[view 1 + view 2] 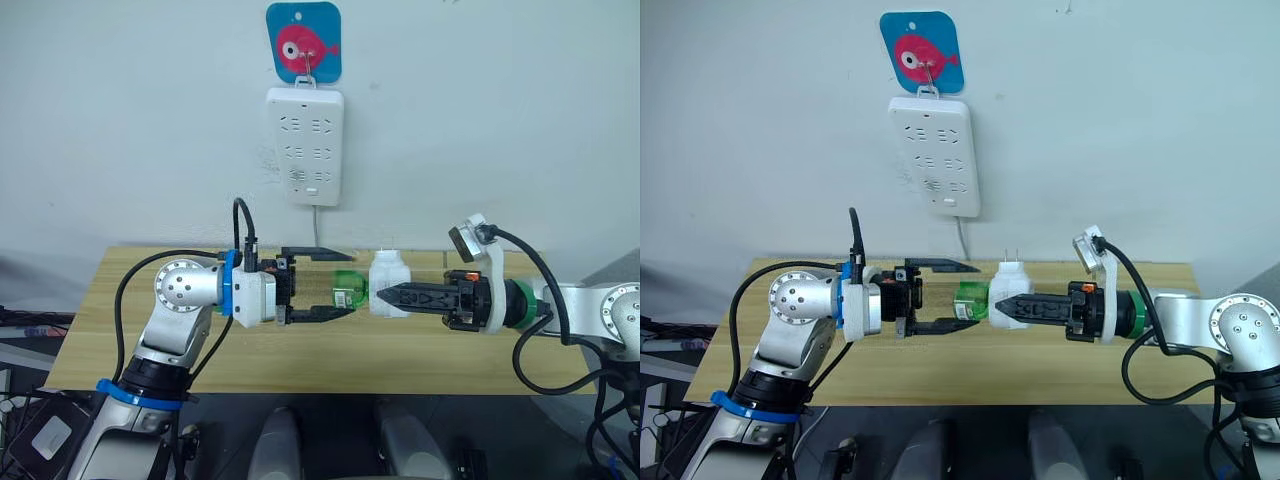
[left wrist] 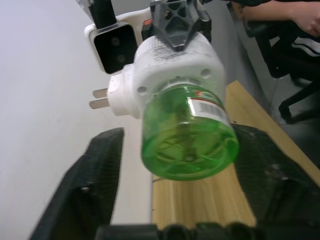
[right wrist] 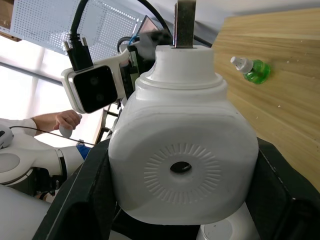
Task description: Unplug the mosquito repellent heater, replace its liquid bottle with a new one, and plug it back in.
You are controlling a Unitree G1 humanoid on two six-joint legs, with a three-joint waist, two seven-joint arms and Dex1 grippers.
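In the left eye view the mosquito repellent heater (image 1: pixel 389 282) is off the white power strip (image 1: pixel 306 145) on the wall and is held in the air above the wooden table (image 1: pixel 150 330), clamped in the right gripper (image 1: pixel 385 295), with its green liquid bottle (image 1: pixel 348 288) pointing toward the left arm; the left gripper (image 1: pixel 335 282) stands with its fingers spread, one above and one below the bottle, not closed on it. The right eye view shows the same arrangement, with the heater's two metal prongs (image 1: pixel 1009 256) sticking up and the bottle lying between the left gripper's parted fingers. The left wrist view looks straight at the base of the green bottle, still screwed into the heater, with this gripper's black fingers (image 2: pixel 90 175) wide on either side and seemingly apart from it. The right wrist view shows the heater's rounded top with its round hole, squeezed between the right gripper's fingers, and a spare green bottle (image 3: pixel 252 69) standing on the table beyond. The unplugging appears done and the step in hand is removing the old bottle; the next move likely calls for the left gripper to close on the bottle and twist it free while the right holds the heater steady.
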